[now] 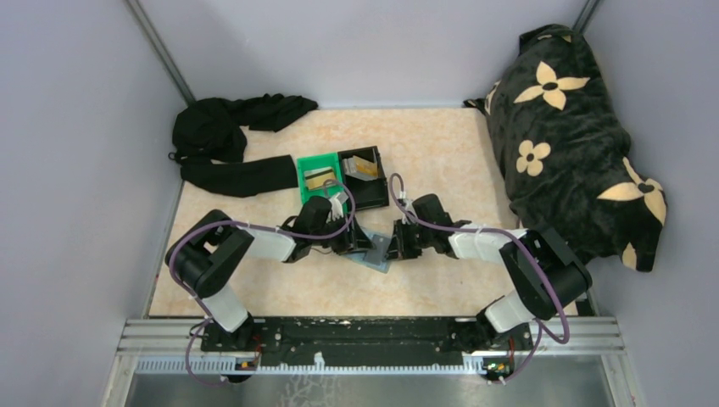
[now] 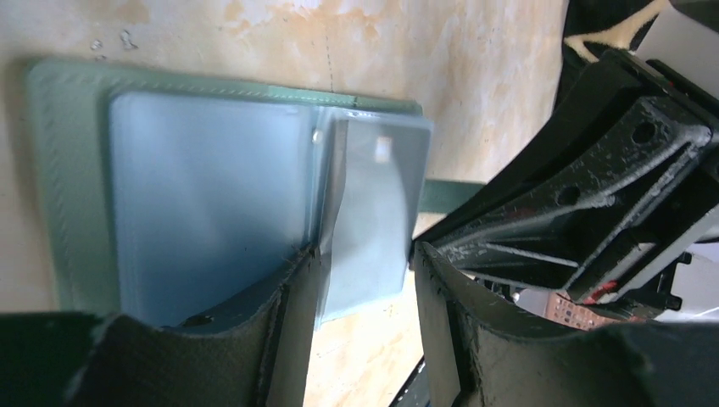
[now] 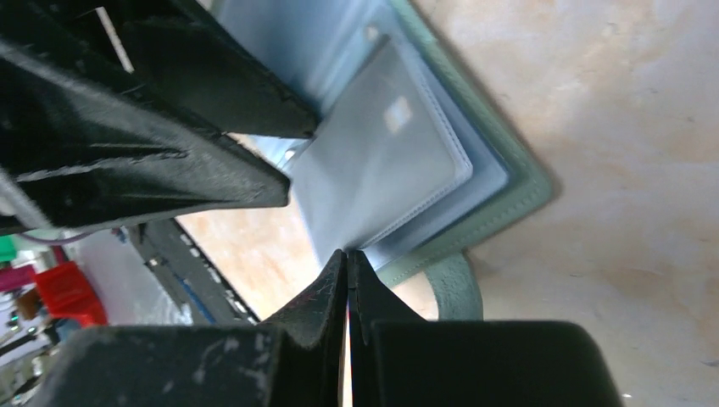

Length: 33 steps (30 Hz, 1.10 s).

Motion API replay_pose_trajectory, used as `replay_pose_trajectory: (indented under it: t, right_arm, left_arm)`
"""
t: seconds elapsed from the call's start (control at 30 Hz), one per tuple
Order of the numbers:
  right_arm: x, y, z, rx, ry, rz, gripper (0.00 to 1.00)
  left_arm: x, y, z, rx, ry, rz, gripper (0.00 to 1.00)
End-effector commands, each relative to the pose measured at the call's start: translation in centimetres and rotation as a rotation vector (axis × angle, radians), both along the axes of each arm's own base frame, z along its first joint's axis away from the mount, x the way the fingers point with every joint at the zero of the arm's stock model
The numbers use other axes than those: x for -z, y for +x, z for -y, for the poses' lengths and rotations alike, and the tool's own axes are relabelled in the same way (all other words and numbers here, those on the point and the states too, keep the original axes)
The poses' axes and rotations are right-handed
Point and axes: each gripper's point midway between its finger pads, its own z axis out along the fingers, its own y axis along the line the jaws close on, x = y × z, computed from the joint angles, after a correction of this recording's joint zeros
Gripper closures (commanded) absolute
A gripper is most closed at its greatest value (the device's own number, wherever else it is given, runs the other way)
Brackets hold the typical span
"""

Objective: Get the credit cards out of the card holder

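Lying open near the middle of a mottled beige counter [image 1: 441,153], the card holder [image 1: 376,252] is met by both arms. The counter is enclosed by pale grey walls. Black cloth [image 1: 229,140] is heaped at the far left, and a black flowered bag [image 1: 576,144] at the right. A green bin [image 1: 318,174] and a black bin [image 1: 366,178] hold cards. The left tool [image 2: 365,280] is held half open around a clear sleeve's edge; the right tool [image 3: 348,280] is pressed shut, pinching the sleeve's edge.

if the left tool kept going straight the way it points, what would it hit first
Probably the pale sleeve of the open card holder; it already lies between the left tool's open fingers, though depth is unclear.
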Motion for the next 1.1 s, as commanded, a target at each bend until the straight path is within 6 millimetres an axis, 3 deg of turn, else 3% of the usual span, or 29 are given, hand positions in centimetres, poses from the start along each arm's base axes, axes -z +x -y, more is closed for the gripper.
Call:
replay_pose_trajectory:
  t: [0.0,0.4,0.83,1.0,1.07]
  right_arm:
    - [-5.8,2.1,-4.4,-0.059,0.245,0.139,1.0]
    - [-6.5,4.5,-5.5,-0.047,0.251,0.191,0.96]
    - [-5.7,6.3,-6.1,-0.034,0.214,0.213,0.94]
    - [-6.1,7.5,-6.8,-0.037,0.221,0.232,0.95]
    - [-4.9,7.9,-7.1,-0.039,0.207,0.209,0.94]
  left_arm:
    - [1.9,-1.4,-0.8,0.022,0.05,-0.045,0.48]
    - [1.0,-1.7,-0.9,0.026,0.033,-0.024,0.48]
    - [-4.6,-0.2,-3.5,-0.042,0.136,0.16,0.48]
    - [-4.5,-0.1,-3.9,-0.05,0.156,0.165,0.48]
    - [-4.4,-0.1,-3.9,-0.05,0.156,0.161,0.48]
